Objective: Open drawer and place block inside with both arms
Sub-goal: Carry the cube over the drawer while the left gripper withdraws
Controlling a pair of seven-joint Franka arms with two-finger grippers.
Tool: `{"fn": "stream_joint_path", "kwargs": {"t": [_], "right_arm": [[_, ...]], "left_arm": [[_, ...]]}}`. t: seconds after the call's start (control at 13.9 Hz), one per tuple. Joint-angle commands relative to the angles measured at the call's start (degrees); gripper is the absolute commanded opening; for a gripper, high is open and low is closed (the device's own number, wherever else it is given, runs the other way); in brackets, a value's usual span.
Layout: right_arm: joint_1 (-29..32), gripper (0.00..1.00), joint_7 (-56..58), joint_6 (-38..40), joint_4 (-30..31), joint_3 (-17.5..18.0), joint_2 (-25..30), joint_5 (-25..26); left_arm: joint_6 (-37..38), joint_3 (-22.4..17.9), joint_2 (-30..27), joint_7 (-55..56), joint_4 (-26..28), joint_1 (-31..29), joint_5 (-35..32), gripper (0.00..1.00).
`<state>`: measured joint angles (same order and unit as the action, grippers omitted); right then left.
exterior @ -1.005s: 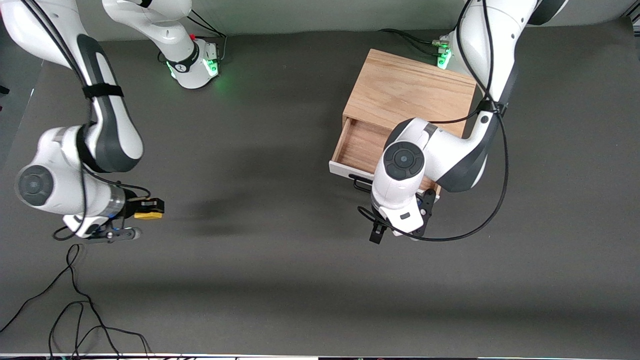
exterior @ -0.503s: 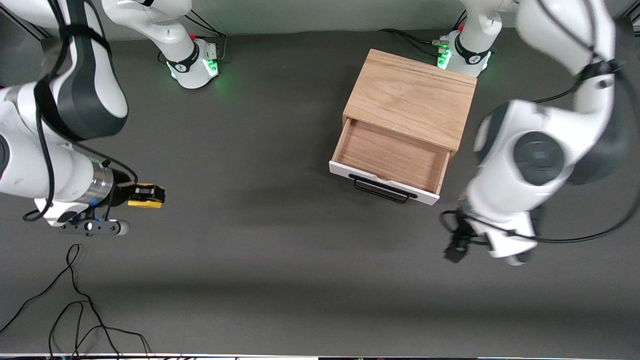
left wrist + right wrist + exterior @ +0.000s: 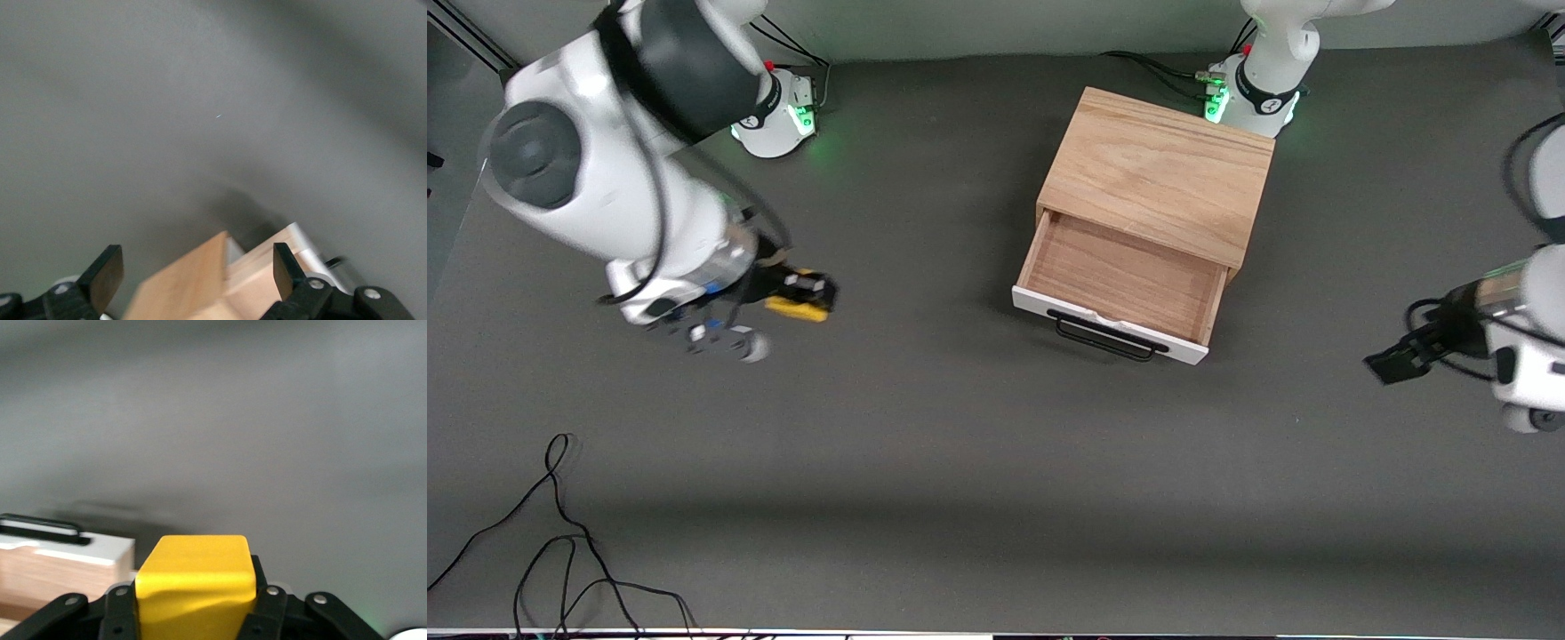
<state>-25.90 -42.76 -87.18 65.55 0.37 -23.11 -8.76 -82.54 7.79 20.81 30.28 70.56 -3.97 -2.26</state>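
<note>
Front view: drawer (image 3: 1125,280) pulled open, empty. Right hand (image 3: 805,295) grips the yellow block (image 3: 799,308) over the surface, well apart from drawer. Left hand (image 3: 1398,360) spread wide, drawing away from drawer. Next: carry block over drawer, release.

Loose black cable (image 3: 560,524) on table (image 3: 960,498)

White jointed arms (image 3: 605,169), dark grey joint bands, black cables; black two-finger hands; green lights at bases.
</note>
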Motion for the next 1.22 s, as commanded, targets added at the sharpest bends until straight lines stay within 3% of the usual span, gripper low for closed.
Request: {"fn": "stream_joint_path", "kwargs": {"t": [0.0,0.22,0.65,1.15], "right_arm": [[-5.2,0.00,-9.1,-1.7,-8.6,-0.6,-6.4,-1.4],[-10.3,0.00,-14.8,-7.9,-8.6,-0.6,-9.5,-1.3],[-21.5,0.00,-26.3,-20.3,-8.6,-0.7,-16.6,-1.3],[-28.2,0.00,-34.1,-28.0,-8.0,-0.9,-22.8,1.9]], "left_arm": [[-0.3,0.3,-5.9,-14.2,9.0,-2.2,0.6,1.00],[-1.7,0.3,-9.7,-21.6,13.5,-3.6,0.5,1.00],[-10.2,0.6,-18.9,-26.3,25.8,-2.9,-1.0,1.00],[-9.3,0.3,-19.3,-31.4,24.2,-4.0,-0.3,1.00]]}}
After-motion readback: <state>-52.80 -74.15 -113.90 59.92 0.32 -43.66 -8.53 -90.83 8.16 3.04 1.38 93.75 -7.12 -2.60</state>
